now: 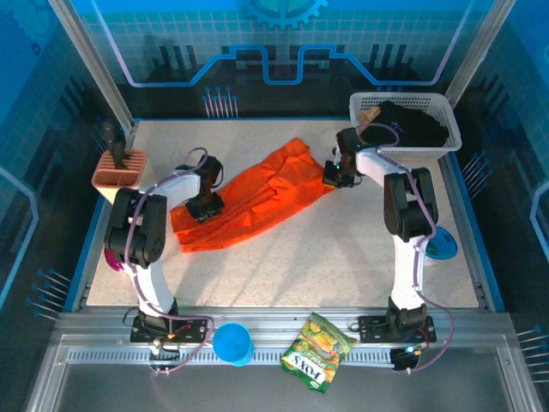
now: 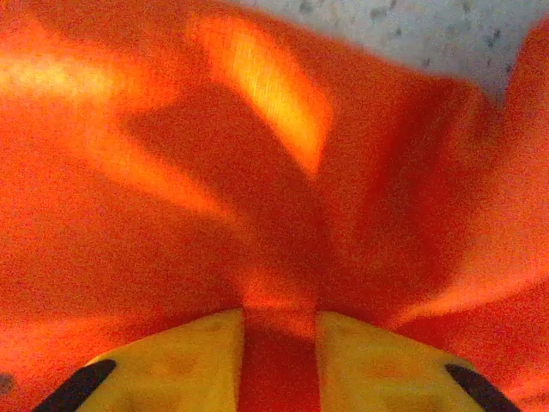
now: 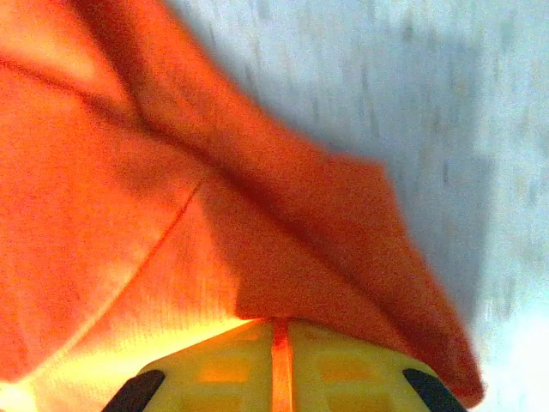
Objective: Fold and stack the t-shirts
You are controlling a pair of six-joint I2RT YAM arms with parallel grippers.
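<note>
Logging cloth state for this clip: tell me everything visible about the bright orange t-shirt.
The plain bright orange cloth t-shirt lies crumpled in a diagonal band on the speckled table, not yet folded, deeply creased. The left gripper pinches its near-left end, the right gripper its far-right edge; cloth runs between both pairs of pads.

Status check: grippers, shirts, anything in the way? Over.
Left gripper shut on orange t-shirt, near-left end. Right gripper shut on its far-right end. Shirt crumpled, unfolded, stretched between them. Black t-shirt in white basket, far right corner.
</note>
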